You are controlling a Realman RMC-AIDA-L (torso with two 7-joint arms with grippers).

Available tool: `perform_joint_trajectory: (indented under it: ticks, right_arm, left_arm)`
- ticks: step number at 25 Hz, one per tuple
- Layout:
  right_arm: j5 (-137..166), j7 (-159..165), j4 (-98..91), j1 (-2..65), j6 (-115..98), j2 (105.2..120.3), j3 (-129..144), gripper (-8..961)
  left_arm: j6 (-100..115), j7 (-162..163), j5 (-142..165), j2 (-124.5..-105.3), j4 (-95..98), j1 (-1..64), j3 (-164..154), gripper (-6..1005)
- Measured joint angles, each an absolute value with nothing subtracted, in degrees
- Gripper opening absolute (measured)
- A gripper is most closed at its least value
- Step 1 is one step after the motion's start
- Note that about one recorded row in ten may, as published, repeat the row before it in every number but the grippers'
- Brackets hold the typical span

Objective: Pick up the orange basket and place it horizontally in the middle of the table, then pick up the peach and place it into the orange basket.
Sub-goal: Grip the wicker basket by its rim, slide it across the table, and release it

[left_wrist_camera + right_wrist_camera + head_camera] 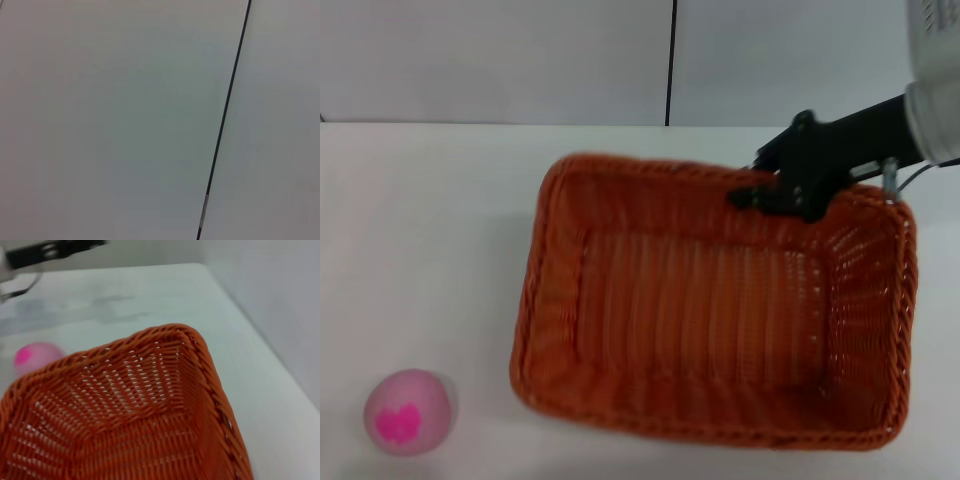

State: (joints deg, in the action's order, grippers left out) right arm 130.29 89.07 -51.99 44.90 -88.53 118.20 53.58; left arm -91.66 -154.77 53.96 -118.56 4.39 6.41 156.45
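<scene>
The orange basket sits lengthwise across the middle of the white table, skewed a little, open side up and with nothing in it. My right gripper reaches in from the right and is shut on the basket's far rim near its right corner. The peach, pale pink with a magenta blotch, lies on the table near the front left, well apart from the basket. In the right wrist view the basket fills the lower half, with the peach beyond its rim. The left arm is in view at the top left there.
A pale wall with a dark vertical seam stands behind the table's far edge. The left wrist view shows only that wall and seam. Bare tabletop lies left of the basket.
</scene>
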Motion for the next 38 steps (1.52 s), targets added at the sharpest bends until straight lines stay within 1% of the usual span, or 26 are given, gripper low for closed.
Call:
perform_joint_trajectory:
  ticks: [1, 7, 15, 38]
  right_arm:
    - [129.7, 87.2, -52.0, 44.9, -88.4, 118.42, 55.8, 154]
    - [129.9, 86.4, -52.5, 45.2, -87.5, 118.47, 60.1, 154]
    - [128.5, 83.7, -52.6, 44.5, -85.7, 118.75, 60.2, 154]
    - [127.4, 80.3, -52.9, 41.4, -77.1, 118.96, 60.5, 163]
  left_arm:
    - [-91.9, -154.7, 54.0, -118.56, 4.4, 6.2, 156.4, 846]
    - [-92.0, -154.7, 54.0, -118.57, 4.5, 5.7, 156.4, 846]
    - [-92.1, -154.7, 54.0, -118.57, 5.0, 5.5, 156.4, 846]
    - [-92.1, -154.2, 54.0, -118.47, 5.0, 6.1, 156.4, 845]
